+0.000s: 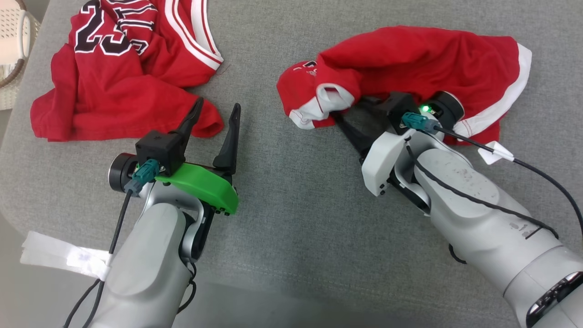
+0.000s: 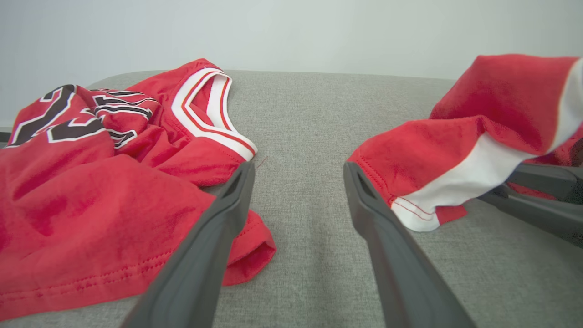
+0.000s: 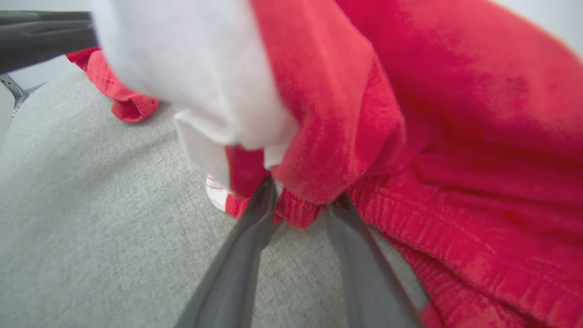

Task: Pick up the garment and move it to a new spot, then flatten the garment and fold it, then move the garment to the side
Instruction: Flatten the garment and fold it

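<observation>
The garment point(image 1: 419, 59) is a crumpled red piece with white trim, lying at the right of the grey padded surface point(image 1: 291, 214). My right gripper point(image 1: 341, 116) reaches under its near-left edge, fingertips hidden by cloth. In the right wrist view the two fingers have a red fold of the garment point(image 3: 455, 136) between their tips, and the right gripper point(image 3: 303, 196) is closing on it. The garment's white-trimmed end point(image 2: 455, 150) hangs raised over those fingers. My left gripper point(image 1: 217, 107) stands open above bare surface between the two cloths, the left gripper point(image 2: 297, 171) holding nothing.
A second red cloth, a jersey with the number 23 point(image 1: 123, 86), lies at the far left; its near corner lies below my left finger point(image 2: 214, 228). A white wicker chair point(image 1: 11, 41) stands beyond the surface's left edge.
</observation>
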Controlling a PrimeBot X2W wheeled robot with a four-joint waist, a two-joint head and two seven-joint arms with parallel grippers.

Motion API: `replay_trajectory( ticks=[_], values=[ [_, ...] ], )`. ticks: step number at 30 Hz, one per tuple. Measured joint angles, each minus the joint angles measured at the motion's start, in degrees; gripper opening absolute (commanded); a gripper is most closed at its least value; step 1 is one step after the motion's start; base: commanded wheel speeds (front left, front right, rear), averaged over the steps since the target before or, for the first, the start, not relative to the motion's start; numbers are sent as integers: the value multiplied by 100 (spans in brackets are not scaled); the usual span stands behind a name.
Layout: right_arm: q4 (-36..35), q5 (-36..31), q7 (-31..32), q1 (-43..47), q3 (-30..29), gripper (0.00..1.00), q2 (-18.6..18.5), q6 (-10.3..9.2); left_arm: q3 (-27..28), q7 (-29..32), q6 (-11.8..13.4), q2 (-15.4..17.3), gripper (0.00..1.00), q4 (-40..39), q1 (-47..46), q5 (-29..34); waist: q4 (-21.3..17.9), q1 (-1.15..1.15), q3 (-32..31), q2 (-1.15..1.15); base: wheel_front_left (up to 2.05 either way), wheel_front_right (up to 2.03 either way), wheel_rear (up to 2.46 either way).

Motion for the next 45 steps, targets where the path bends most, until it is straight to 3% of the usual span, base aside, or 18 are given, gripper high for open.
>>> replay_trajectory(
  ticks=[6,10,22,36,45],
  values=[
    [198,7,-18,-9,-23,0,119,0,4,-2,-8,0,100,86,59,-1,-68,0,-128,0,0,0,0],
    [204,99,-25,-8,-76,0,135,0,-68,-18,-151,10,100,160,159,1,-171,0,-243,0,0,0,0],
    [-24,477,-44,18,193,0,271,0,-589,115,-352,66,100,671,248,137,-721,0,-650,0,0,0,0],
    [-227,810,-49,46,508,0,311,0,-588,420,-399,12,100,1440,-159,34,-1454,0,-869,0,0,0,0],
    [-286,902,-51,25,619,0,322,0,-500,558,-292,-13,100,2034,-486,-2,-1724,0,-807,0,0,0,0]
  ],
)
